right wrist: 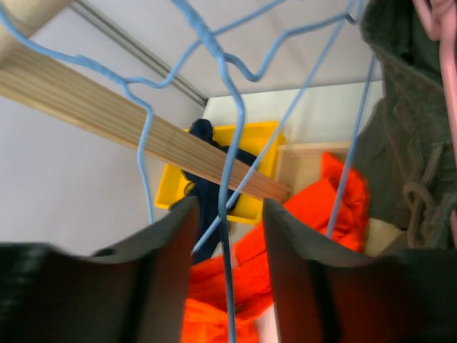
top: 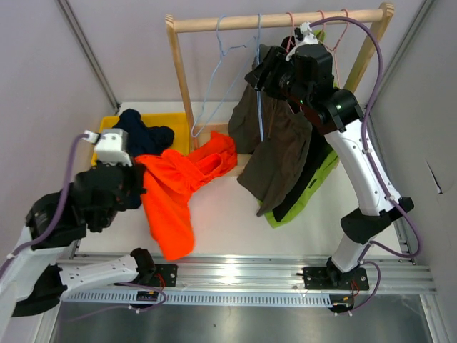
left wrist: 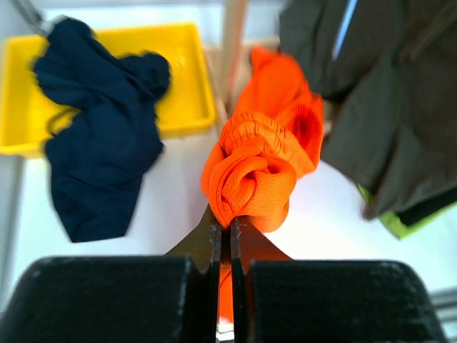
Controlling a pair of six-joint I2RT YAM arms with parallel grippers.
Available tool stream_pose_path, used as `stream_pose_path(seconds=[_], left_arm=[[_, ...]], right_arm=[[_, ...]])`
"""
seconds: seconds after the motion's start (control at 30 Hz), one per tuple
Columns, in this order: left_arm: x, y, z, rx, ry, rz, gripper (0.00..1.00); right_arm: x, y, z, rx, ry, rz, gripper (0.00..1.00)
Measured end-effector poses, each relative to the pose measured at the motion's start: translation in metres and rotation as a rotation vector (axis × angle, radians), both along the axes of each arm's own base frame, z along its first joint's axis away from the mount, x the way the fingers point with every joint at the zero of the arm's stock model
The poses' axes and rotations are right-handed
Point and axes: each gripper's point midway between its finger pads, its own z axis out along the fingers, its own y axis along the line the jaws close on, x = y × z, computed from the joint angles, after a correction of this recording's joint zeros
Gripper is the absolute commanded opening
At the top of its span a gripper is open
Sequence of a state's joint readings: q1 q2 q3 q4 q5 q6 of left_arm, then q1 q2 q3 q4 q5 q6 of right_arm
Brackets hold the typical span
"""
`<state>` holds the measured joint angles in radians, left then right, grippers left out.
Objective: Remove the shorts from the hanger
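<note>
The orange shorts (top: 178, 196) are off the hanger, held up above the table, and my left gripper (top: 136, 184) is shut on a bunched fold of them (left wrist: 253, 179). The navy shorts (top: 143, 132) lie draped over the yellow bin (top: 175, 121). The olive-grey shorts (top: 275, 143) hang on the rack, with the black shorts (top: 300, 187) and the lime green shorts (top: 318, 187) behind them. My right gripper (top: 260, 71) is open, up by the rod, with a bare blue hanger wire (right wrist: 230, 243) between its fingers (right wrist: 171, 243). The olive-grey shorts (right wrist: 407, 143) hang to its right.
The wooden rack's rod (top: 285, 20) crosses the back, its left post (top: 182, 78) beside the bin. Two bare blue hangers (top: 214, 86) hang left of the olive-grey shorts. Pink hangers (top: 321, 28) carry the hanging shorts. Grey walls stand at both sides.
</note>
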<state>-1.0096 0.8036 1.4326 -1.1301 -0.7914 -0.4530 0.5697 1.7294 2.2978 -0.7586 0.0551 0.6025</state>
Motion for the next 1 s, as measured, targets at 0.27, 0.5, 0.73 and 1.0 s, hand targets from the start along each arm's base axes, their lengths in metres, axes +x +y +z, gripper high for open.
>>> stream_pose_path(seconds=[0.27,0.5,0.73,1.0], left_arm=[[0.014,0.028,0.083,0.043,-0.186,0.091,0.0],[0.065,0.045,0.138,0.133,-0.276,0.265,0.0],[0.127,0.095,0.177,0.167,-0.293,0.465,0.0],[0.223,0.137,0.167,0.127,-0.262,0.562,0.0]], right_arm=[[0.003,-0.003,-0.04,-0.095,0.072,-0.002,0.99],[-0.016,-0.023,-0.036,-0.134,0.049,-0.018,0.99],[-0.052,-0.061,-0.009,-0.124,-0.027,-0.057,1.0],[-0.082,-0.091,0.013,-0.123,-0.091,-0.089,1.0]])
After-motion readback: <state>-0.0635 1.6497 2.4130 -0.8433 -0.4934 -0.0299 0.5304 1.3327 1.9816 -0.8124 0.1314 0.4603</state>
